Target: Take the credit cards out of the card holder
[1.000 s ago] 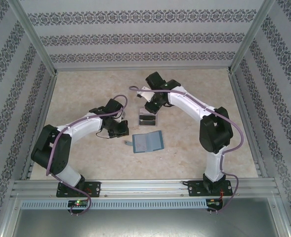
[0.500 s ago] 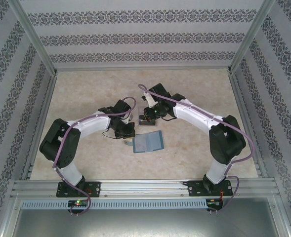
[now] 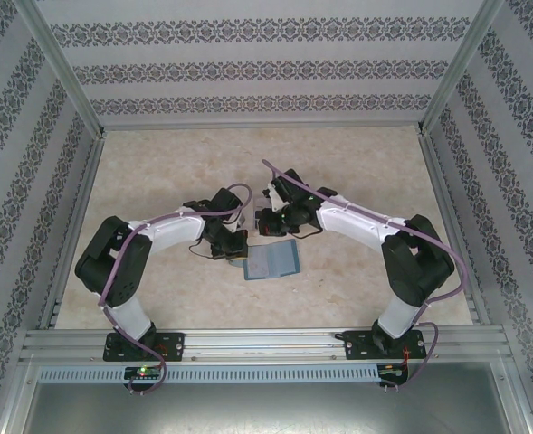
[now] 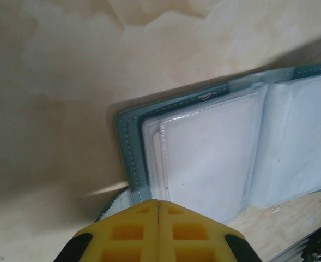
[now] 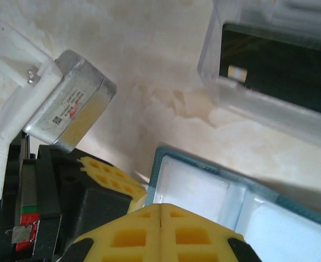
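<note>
The card holder [image 3: 275,262] lies open on the table, teal-edged with pale clear pockets [image 4: 209,153]. Whether those pockets hold cards I cannot tell. One dark credit card [image 5: 283,73] with a small pale patch lies inside the clear plastic box [image 5: 258,106]. My left gripper [image 4: 158,201] is shut with nothing between its yellow fingers; its tip sits over the holder's left edge beside the grey tab [image 4: 114,204]. My right gripper [image 5: 160,205] is also shut and empty, hovering at the holder's far left corner [image 5: 165,164], close to the left gripper's fingers [image 5: 111,177].
The clear plastic box [image 3: 264,221] stands just behind the holder, partly covered by the right wrist. The two grippers [image 3: 236,255] [image 3: 268,240] are very near each other. Patterned walls and metal rails [image 3: 248,339] enclose the beige table [image 3: 157,172].
The right gripper has come from over the clear box down and nearer, to the holder's far edge. The left gripper has shifted right to the holder's left edge.
</note>
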